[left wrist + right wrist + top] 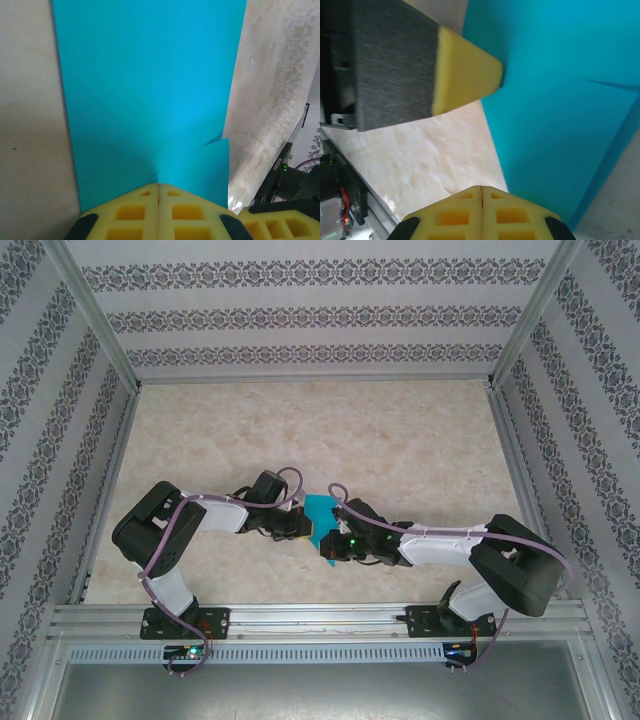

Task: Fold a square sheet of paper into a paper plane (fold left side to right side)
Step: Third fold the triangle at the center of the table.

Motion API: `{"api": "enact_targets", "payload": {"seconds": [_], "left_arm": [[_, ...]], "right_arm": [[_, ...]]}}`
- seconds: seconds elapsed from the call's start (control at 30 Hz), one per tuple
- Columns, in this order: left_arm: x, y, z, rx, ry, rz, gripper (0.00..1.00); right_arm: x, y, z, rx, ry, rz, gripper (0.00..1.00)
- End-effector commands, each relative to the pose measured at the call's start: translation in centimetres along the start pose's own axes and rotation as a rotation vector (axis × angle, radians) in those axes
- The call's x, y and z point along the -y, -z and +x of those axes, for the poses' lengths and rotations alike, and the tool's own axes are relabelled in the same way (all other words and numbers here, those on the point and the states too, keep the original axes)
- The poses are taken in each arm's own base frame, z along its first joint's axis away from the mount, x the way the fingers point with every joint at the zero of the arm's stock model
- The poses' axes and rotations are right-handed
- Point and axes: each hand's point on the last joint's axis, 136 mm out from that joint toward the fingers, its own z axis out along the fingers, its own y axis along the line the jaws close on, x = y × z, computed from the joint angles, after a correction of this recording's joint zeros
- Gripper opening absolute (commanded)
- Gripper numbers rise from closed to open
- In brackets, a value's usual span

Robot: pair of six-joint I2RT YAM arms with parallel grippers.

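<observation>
Creasing seems your step: left fingers (pixel 135 212) press on the part-folded paper (pixel 150 90) mid-way across the worktop (pixel 400 440), right fingers (pixel 455 217) closed beside it; next, carry its left side squarely over the right.

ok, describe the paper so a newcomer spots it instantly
Look at the middle of the beige marbled table. There the left claw and the right claw come together, and the paper sits between them: a small creased sheet, the only turquoise thing in the scene.

Left gripper (pixel 159 186), right gripper (pixel 482 188) closed; arms converge.
</observation>
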Motion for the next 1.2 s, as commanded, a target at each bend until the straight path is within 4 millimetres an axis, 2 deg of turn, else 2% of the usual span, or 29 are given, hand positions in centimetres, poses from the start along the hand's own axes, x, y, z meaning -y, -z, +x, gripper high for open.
{"api": "enact_targets", "payload": {"seconds": [0.0,0.3,0.47,0.7,0.87,1.17], "left_arm": [[-2.7,-0.6,0.0,0.031,0.015,-0.113,0.0],[-0.3,0.3,-1.1,0.066,-0.017,-0.065,0.02],[1.1,1.9,-1.9,0.13,-0.059,-0.053,0.02],[2.3,3.6,-0.5,0.151,-0.113,-0.029,0.01],[3.3,3.2,1.0,0.148,-0.145,0.006,0.01],[4.4,0.6,1.6,0.124,-0.167,0.045,0.0]], "right_arm": [[1.7,-0.3,0.2,0.005,-0.011,0.056,0.0],[5.3,-0.7,2.3,-0.038,-0.054,0.139,0.0],[6.9,-0.7,3.3,-0.064,-0.065,0.186,0.0],[8.4,-0.6,3.5,-0.073,-0.059,0.251,0.0],[9.1,-0.6,3.5,-0.074,-0.057,0.285,0.0],[9.7,-0.5,3.5,-0.086,-0.049,0.333,0.0]]}}
